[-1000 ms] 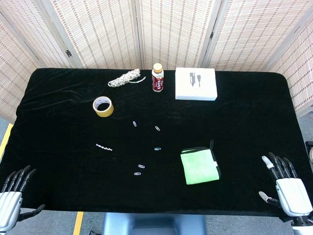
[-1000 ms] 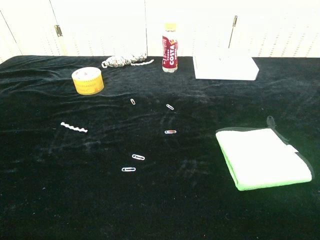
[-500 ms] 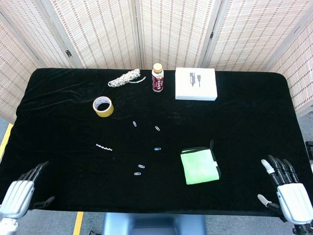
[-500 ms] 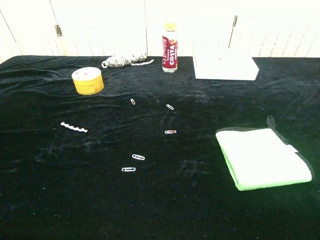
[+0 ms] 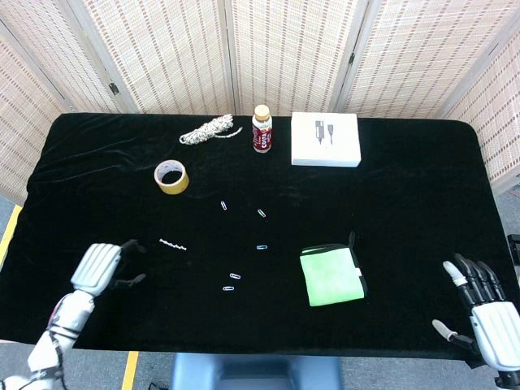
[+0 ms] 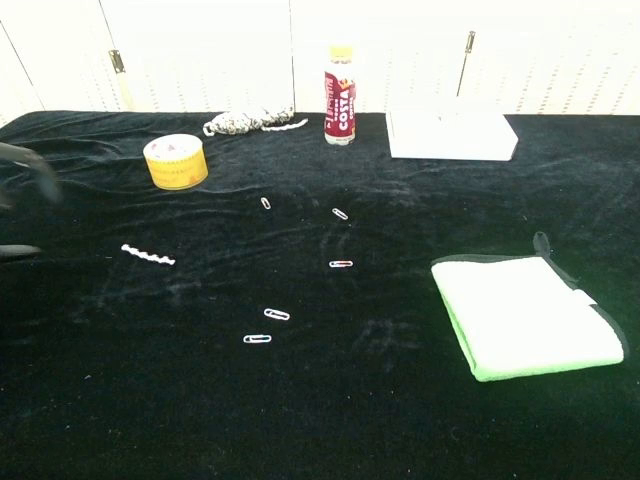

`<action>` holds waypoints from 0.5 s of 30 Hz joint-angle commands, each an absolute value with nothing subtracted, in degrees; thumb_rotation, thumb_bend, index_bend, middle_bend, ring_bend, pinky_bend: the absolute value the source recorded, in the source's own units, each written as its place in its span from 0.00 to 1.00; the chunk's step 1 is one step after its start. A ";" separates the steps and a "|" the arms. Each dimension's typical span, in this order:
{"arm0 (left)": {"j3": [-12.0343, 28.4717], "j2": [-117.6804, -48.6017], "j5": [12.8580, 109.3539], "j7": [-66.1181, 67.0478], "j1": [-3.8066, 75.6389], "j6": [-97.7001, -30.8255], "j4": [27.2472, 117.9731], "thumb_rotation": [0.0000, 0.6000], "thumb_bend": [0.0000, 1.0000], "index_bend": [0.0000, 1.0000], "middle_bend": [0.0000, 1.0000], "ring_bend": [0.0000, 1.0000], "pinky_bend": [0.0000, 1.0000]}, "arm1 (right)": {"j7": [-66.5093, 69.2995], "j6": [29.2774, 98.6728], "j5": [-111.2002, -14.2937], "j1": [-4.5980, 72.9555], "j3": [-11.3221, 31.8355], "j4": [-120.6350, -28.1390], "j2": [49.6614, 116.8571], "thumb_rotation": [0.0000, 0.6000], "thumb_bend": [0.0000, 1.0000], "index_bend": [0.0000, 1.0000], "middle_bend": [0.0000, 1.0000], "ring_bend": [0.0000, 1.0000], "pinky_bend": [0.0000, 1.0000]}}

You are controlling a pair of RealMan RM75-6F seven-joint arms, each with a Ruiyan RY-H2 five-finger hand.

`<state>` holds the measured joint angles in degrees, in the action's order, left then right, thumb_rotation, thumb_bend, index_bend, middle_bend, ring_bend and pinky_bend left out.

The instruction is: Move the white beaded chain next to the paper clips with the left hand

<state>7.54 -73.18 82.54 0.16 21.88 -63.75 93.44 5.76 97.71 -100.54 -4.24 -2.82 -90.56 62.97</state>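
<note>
A short white beaded chain [image 5: 173, 244] [image 6: 148, 255] lies on the black cloth, left of centre. Several paper clips [image 5: 259, 247] [image 6: 341, 264] are scattered to its right, around the middle of the table. My left hand [image 5: 99, 267] hovers over the front left of the table, a little left of the chain, fingers spread and holding nothing; in the chest view only its dark fingertips [image 6: 30, 170] show at the left edge. My right hand [image 5: 485, 317] hangs off the front right corner, fingers apart, empty.
A yellow tape roll [image 5: 171, 177] sits behind the chain. A rope bundle [image 5: 208, 130], a Costa bottle [image 5: 262, 129] and a white box [image 5: 325, 139] line the back. A folded green cloth [image 5: 331, 275] lies right of the clips.
My left hand has come in from the front left edge over the table, moving right and forward toward the chain. The right hand has risen slightly.
</note>
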 commanded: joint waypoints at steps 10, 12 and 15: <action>10.05 -84.32 79.70 0.36 31.59 -56.26 81.10 1.00 0.34 0.49 1.00 1.00 1.00 | 11.33 99.71 -99.50 -4.66 -2.06 -89.20 61.67 1.00 0.01 0.00 0.00 0.00 0.00; 9.95 -85.46 79.81 0.76 32.80 -55.38 79.31 1.00 0.34 0.49 1.00 1.00 1.00 | 11.71 99.83 -99.26 -4.71 -1.94 -89.16 61.55 1.00 0.01 0.00 0.00 0.00 0.00; 9.60 -86.79 79.95 0.71 34.26 -54.09 77.14 1.00 0.35 0.48 1.00 1.00 1.00 | 12.27 99.97 -98.68 -4.83 -1.70 -89.15 61.36 1.00 0.01 0.00 0.00 0.00 0.00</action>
<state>9.78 -85.91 79.84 0.62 33.34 -54.95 78.23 12.16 99.92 -98.78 -4.79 -1.77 -89.16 61.42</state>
